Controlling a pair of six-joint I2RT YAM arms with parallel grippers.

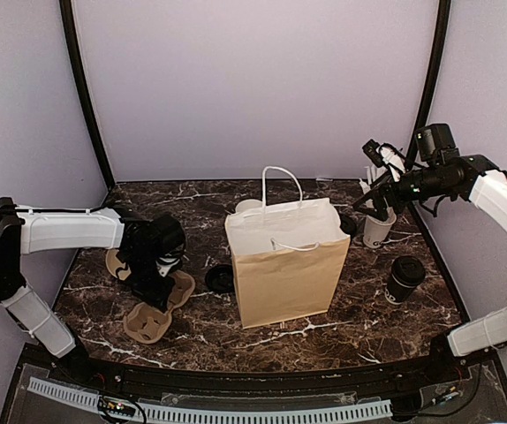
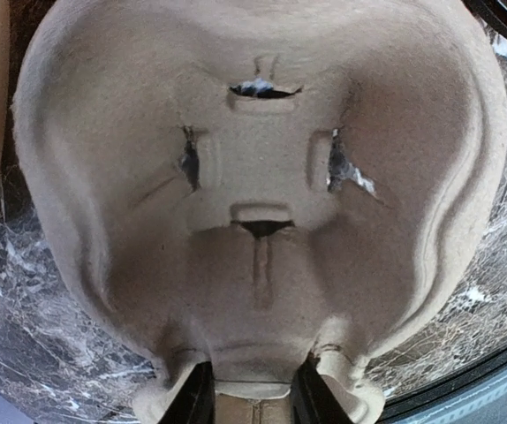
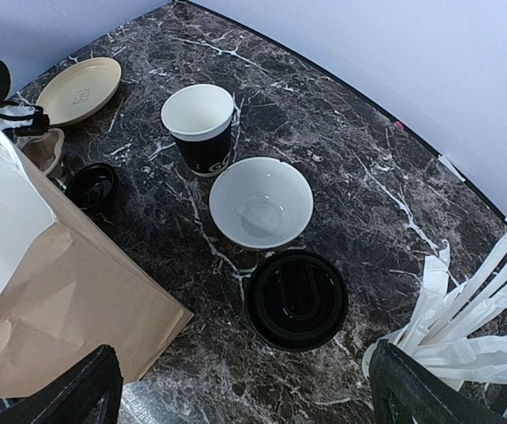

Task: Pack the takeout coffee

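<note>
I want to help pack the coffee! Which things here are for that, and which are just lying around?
For the job:
- lidded black coffee cup
- open black coffee cup
- paper bag
- pulp cup carrier
- small black lid, probably for the open cup

Just lying about:
- white bowl
- cup of wrapped straws
- tan plate
- big black lid

lab booth: plain lilac walls, marble table

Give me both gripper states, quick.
Left gripper: jaws straddle the narrow middle of the pulp cup carrier; grip cannot be told.
Right gripper: open, empty.
</note>
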